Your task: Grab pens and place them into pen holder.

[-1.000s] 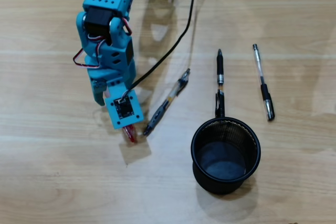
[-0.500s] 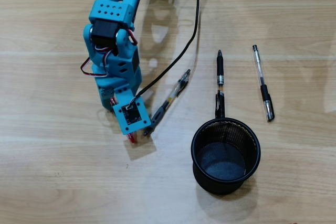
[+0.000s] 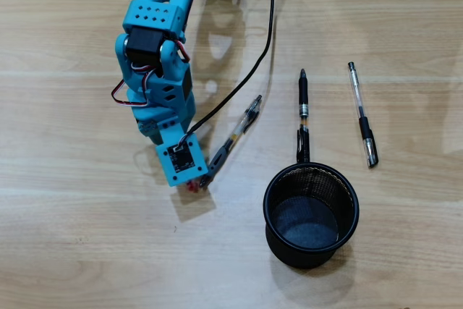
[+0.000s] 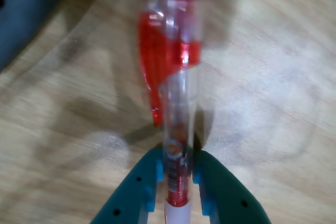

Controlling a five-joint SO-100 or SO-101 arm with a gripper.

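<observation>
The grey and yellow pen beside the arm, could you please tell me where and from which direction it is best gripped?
Grip the grey and yellow pen at mid-barrel, on the yellow section, coming straight down from above. It lies flat and diagonal on the table, so the fingers should probably close across its width. The gripper already holds the red pen, which would likely need dropping into the cup first.

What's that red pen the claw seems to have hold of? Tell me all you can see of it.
The red pen is slim, with a clear plastic barrel, a red clip and a red core showing through. In the wrist view the teal claw pinches its barrel from both sides, the blurred wooden table behind it. In the overhead view the arm hides nearly all of it; only a red tip peeks out beside the grey and yellow pen.
</observation>
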